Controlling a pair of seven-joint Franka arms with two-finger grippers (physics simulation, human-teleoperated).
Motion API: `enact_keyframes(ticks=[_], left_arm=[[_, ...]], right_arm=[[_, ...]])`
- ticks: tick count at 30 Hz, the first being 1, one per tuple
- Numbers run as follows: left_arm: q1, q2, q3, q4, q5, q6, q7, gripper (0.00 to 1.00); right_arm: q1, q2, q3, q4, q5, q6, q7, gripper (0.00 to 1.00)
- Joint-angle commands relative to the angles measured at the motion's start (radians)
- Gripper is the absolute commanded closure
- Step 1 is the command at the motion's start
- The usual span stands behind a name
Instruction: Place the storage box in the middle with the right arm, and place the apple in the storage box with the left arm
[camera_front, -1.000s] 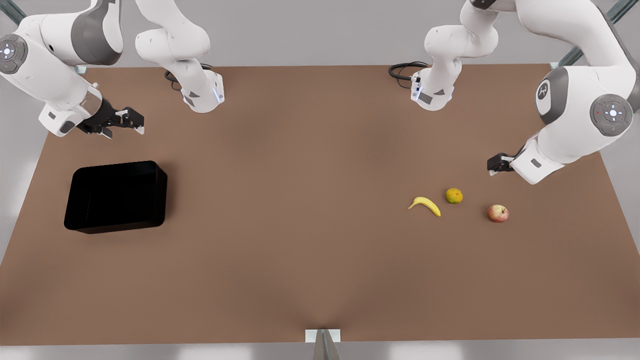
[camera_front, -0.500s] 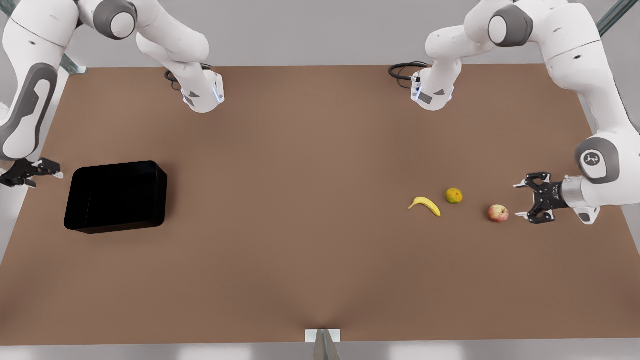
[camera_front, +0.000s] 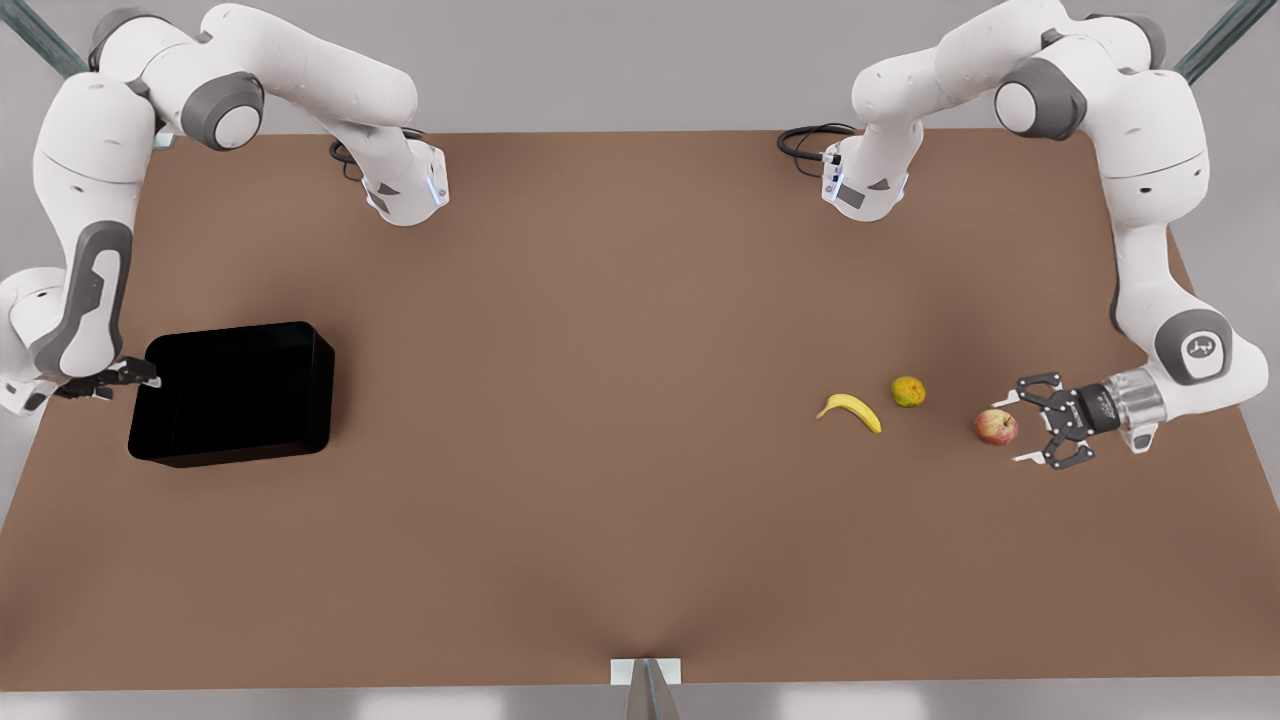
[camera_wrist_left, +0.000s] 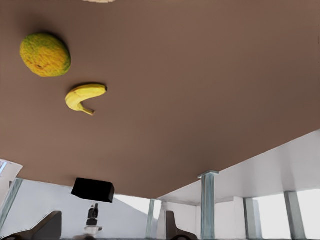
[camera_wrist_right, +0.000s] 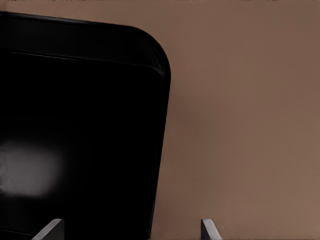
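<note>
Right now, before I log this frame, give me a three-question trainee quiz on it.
1. True or false: the small round red apple already lies inside the glossy black rectangular storage box.
2. Which fruit lies nearest the open left tool? A) the yellow curved banana B) the yellow-green round fruit C) the apple
3. Fill in: the right tool is at the box's wall toward the front view's ____.
Key: 1 false; 2 C; 3 left.
</note>
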Motion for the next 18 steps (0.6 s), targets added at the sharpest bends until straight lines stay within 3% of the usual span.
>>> enact_keyframes(ticks=[1,6,15,17,18], left_arm=[[0.003,0.008,0.006,0.005,-0.051,-0.005,0.016,0.00],[0.011,0.039,0.007,0.005,-0.051,-0.123,0.158,0.00],[0.013,0.110,0.035,0.016,-0.062,-0.111,0.237,0.00],[0.013,0.110,0.046,0.007,-0.051,-0.111,0.257,0.00],[0.013,0.110,0.064,0.001,-0.048,-0.123,0.268,0.00]], right_arm=[[-0.001,0.009,0.001,0.000,0.004,0.005,0.000,0.00],[-0.024,0.080,0.004,0.005,0.029,0.064,-0.016,0.00],[-0.052,0.115,0.039,0.005,0.030,0.084,-0.026,0.03],[-0.047,0.106,0.044,0.009,0.029,0.070,-0.029,0.50],[-0.044,0.106,0.044,0.009,0.029,0.068,-0.029,0.57]])
